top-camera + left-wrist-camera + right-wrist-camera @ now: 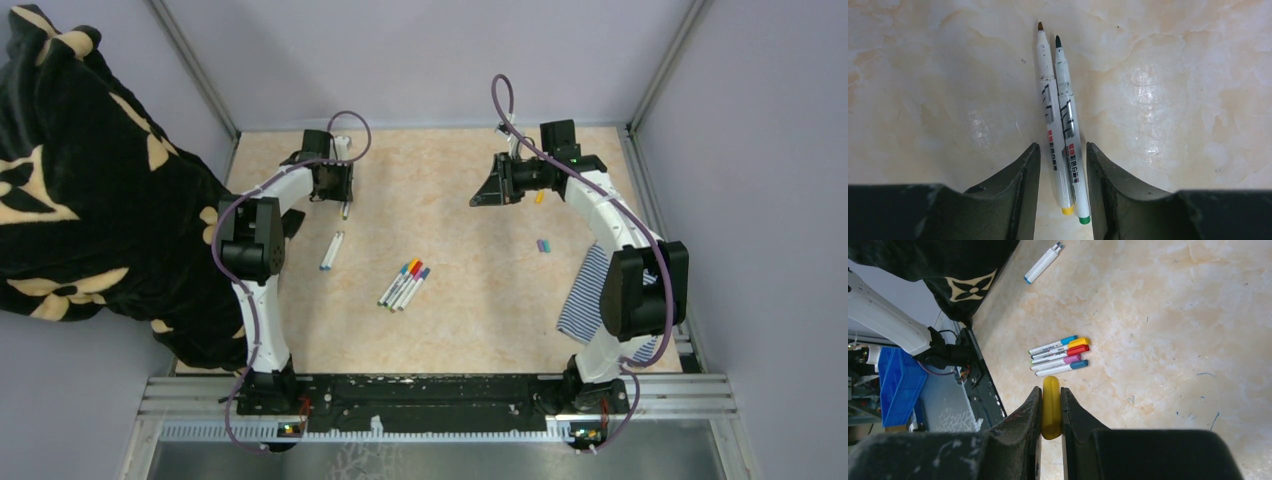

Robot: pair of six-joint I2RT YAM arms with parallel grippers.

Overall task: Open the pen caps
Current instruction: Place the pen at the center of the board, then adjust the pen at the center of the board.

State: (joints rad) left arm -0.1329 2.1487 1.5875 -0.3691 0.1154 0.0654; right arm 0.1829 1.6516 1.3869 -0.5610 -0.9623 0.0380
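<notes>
The right pincer (1051,390) is clamped on a yellow cap (1051,410). The cap's long axis runs along the fingers, and its rounded end sticks out just past the fingertips. Its other end is in view between the fingers.

The left pincer (1063,150) is held apart, with one finger on either side of two pens (1060,110) lying side by side on the table (1173,100). Whether the fingers touch the barrels cannot be told. Both pens are uncapped. Their nibs point away from the pincer, their long axes are nearly parallel to the fingers, and their yellow and green rear ends lie between the fingers.

Five capped pens (404,285) are laid together near the middle of the table, on a diagonal, with their caps towards the far right. A further pair (332,250) lies near the left arm on a similar diagonal; it is uncapped.

An orange cap (539,197) is seen on the table just beside the right arm. Two caps (543,245), purple and teal, lie together nearer the striped cloth (585,295), which is partly hidden by that arm.
</notes>
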